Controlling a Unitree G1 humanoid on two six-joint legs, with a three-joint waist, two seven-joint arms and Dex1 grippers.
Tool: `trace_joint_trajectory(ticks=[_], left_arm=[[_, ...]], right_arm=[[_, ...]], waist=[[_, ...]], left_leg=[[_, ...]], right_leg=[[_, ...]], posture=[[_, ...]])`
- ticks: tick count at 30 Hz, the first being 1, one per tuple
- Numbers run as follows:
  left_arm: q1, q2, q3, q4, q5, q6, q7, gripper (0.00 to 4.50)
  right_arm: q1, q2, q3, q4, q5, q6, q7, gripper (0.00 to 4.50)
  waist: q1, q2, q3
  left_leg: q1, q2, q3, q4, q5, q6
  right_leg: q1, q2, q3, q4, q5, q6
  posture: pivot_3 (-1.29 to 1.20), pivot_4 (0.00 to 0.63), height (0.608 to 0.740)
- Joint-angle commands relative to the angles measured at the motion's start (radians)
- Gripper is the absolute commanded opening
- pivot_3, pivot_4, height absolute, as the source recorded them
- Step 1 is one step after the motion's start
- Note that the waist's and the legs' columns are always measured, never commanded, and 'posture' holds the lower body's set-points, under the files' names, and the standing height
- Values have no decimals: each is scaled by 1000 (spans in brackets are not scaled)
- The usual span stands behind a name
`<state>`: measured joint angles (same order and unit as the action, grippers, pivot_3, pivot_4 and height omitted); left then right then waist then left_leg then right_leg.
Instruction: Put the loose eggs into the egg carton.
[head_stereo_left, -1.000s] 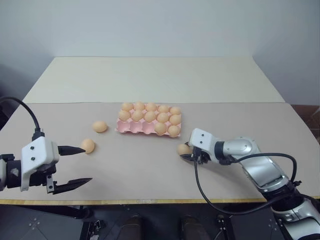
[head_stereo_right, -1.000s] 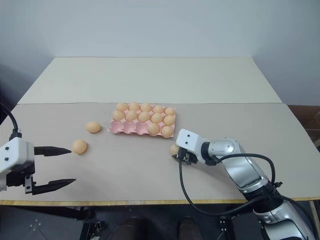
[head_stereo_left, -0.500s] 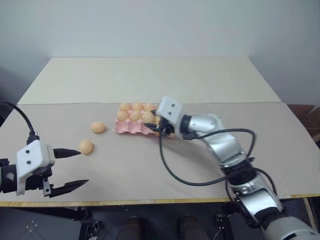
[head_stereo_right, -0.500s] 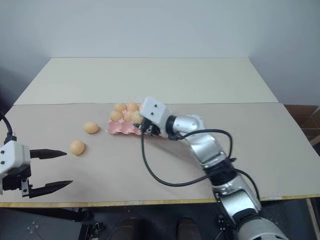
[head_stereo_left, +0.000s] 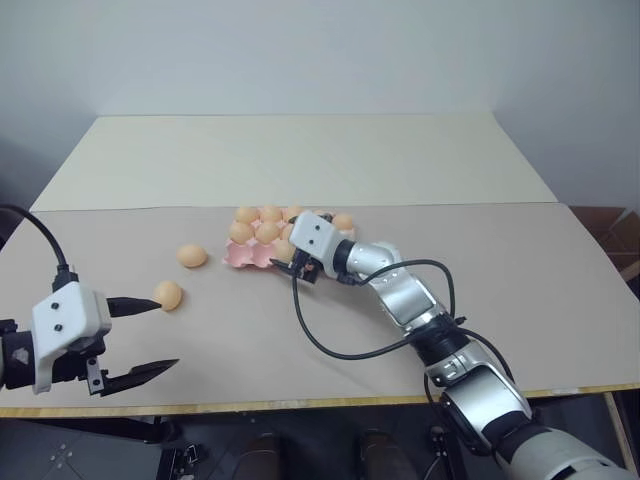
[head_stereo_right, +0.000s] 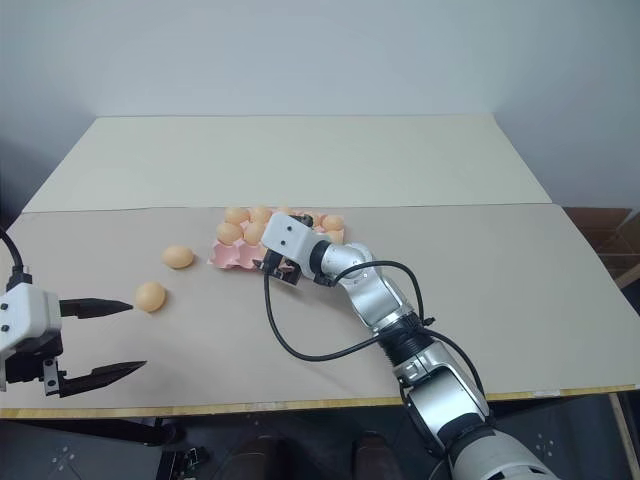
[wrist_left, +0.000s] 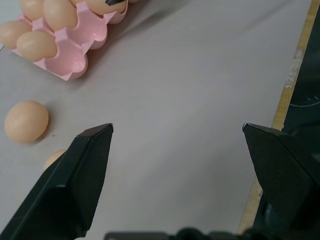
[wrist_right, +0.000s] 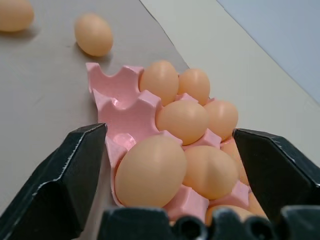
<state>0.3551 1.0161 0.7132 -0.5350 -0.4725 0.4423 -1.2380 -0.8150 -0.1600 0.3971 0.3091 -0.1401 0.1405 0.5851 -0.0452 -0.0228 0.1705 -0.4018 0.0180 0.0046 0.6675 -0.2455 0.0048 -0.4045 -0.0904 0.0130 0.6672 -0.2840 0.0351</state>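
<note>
The right gripper (wrist_right: 165, 165) stands with jaws spread, released, over the near row of the egg carton (head_stereo_left: 250, 256); an egg (wrist_right: 151, 170) sits between them in a near cup, long axis tilted upward. The left gripper (head_stereo_left: 142, 338) is also spread wide and empty, near the table's (head_stereo_left: 300, 160) front left edge. Two loose eggs (head_stereo_left: 168, 295) (head_stereo_left: 192, 256) lie on their sides left of the carton, which runs lengthwise left to right on brown paper (head_stereo_left: 540, 290). A pale wall (head_stereo_left: 320, 50) stands behind.

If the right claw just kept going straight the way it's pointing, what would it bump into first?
Most likely the egg sitting in the near row of the pink egg carton. It lies right between the open fingers of the right gripper, though how near it is remains unclear.
</note>
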Motion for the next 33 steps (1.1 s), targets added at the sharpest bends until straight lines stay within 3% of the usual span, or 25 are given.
trace_joint_trajectory(ticks=[1,5,8,14,22,28,33], left_arm=[[-3,5,28,-19,2,-3,8,4500],[-10,10,22,-13,3,-4,11,4500],[-14,13,23,-8,6,-6,13,4500],[-11,6,26,-5,22,-2,38,4500],[-15,-43,56,4,64,49,164,4500],[15,-54,79,-25,78,117,212,4500],[-90,-97,31,-6,74,223,374,4500]], right_arm=[[-17,0,-21,-48,-7,-25,-4,4472],[1,-41,-54,-152,20,18,33,4472],[29,-122,-116,-339,108,138,134,4472],[118,-463,-282,-645,399,381,466,4472],[241,-775,-423,-695,574,396,701,4472],[280,-827,-437,-705,594,388,702,4472],[300,-822,-422,-709,567,369,663,4472]], waist=[[0,0,0],[2,0,0],[5,0,0],[20,0,0],[20,0,0],[23,0,0],[32,0,0]], left_leg=[[0,0,0,0,0,0],[0,0,0,0,0,0],[-1,0,-1,0,0,0],[-2,0,-1,0,0,0],[3,1,0,0,0,1],[3,1,0,0,0,1],[3,1,0,0,0,1]], right_leg=[[0,0,0,0,0,0],[0,0,0,0,0,0],[0,0,-1,-1,0,0],[1,-1,-2,-3,0,0],[4,1,0,-3,0,0],[4,0,0,-3,0,0],[4,-1,0,-3,0,0]], posture=[[0,150,740],[0,150,740],[0,150,740],[0,150,740],[0,150,740],[0,150,740],[0,150,740]])
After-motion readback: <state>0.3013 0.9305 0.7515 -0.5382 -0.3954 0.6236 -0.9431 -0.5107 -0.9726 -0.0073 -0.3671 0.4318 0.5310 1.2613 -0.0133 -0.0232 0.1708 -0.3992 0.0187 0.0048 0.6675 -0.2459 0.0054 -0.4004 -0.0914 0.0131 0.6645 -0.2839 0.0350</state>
